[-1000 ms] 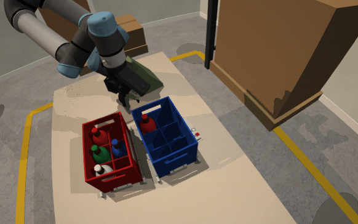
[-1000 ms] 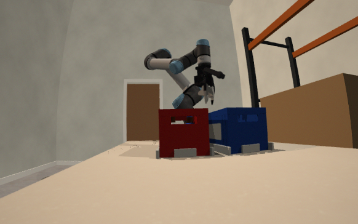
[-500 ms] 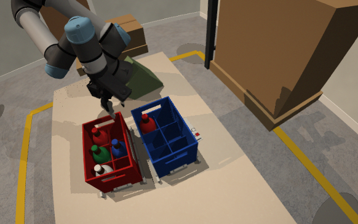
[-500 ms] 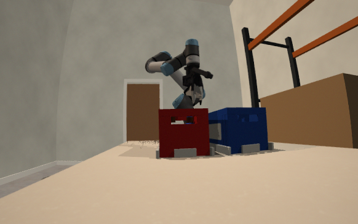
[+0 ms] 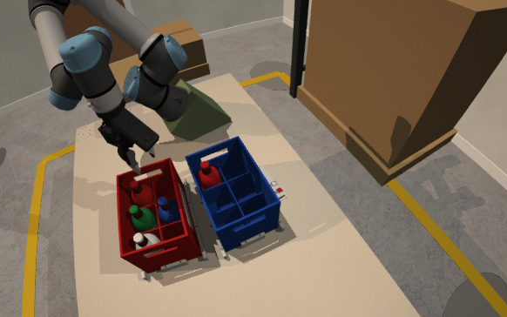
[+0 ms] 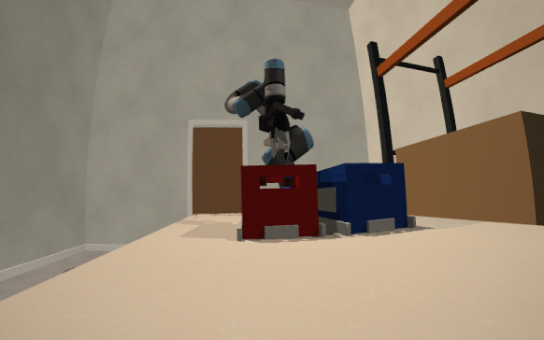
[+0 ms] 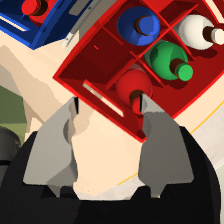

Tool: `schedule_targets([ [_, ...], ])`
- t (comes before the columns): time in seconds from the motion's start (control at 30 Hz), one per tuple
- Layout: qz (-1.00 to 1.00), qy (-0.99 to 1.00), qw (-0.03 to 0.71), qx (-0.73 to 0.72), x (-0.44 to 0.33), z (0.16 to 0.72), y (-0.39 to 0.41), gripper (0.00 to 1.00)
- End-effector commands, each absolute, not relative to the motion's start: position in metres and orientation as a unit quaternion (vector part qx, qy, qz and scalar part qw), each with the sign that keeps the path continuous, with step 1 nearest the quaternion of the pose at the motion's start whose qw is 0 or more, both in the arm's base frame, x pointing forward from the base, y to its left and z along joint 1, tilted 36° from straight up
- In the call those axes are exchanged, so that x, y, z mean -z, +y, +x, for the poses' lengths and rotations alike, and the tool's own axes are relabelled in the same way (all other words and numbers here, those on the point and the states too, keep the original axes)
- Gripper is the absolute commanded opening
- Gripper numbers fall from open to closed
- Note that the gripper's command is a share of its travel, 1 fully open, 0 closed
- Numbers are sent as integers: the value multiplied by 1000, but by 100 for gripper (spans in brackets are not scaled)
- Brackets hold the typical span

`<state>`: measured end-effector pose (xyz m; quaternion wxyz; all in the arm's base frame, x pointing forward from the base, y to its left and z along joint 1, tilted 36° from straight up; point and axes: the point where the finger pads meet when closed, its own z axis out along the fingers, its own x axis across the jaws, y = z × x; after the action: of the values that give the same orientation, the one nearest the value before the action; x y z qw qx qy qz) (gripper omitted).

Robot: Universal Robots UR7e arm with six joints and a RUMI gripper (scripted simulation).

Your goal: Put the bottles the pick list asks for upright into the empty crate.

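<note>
So the jaws (image 5: 145, 162) (image 6: 280, 151) were released, parted with nothing between them, by the red crate (image 5: 151, 260) (image 6: 279, 205) (image 7: 98, 109) toward the desk's (image 5: 251, 287) (image 6: 269, 280) left edge in the top view. That crate held a red bottle (image 5: 141, 193) (image 7: 134, 87), a green, a blue and a white one. The blue crate (image 5: 251, 226) (image 6: 374, 205) (image 7: 30, 44), nearer the right edge, had one red bottle (image 5: 209, 176) (image 7: 34, 7). If red was next, I'd centre over the neck, drop straight, grip, then lift clear of the dividers. Pick list (image 5: 275, 185) beside it: a red mark showed, counts unreadable.
</note>
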<state>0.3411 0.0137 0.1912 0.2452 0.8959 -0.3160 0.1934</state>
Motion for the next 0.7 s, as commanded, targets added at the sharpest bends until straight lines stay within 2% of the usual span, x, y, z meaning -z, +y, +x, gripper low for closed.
schedule_targets([
  [0.0, 897, -315, 243, -193, -207, 341, -8, 38],
  [0.27, 897, -315, 243, -193, -230, 341, -41, 38],
  [0.67, 897, -315, 243, -193, -235, 341, -49, 38],
])
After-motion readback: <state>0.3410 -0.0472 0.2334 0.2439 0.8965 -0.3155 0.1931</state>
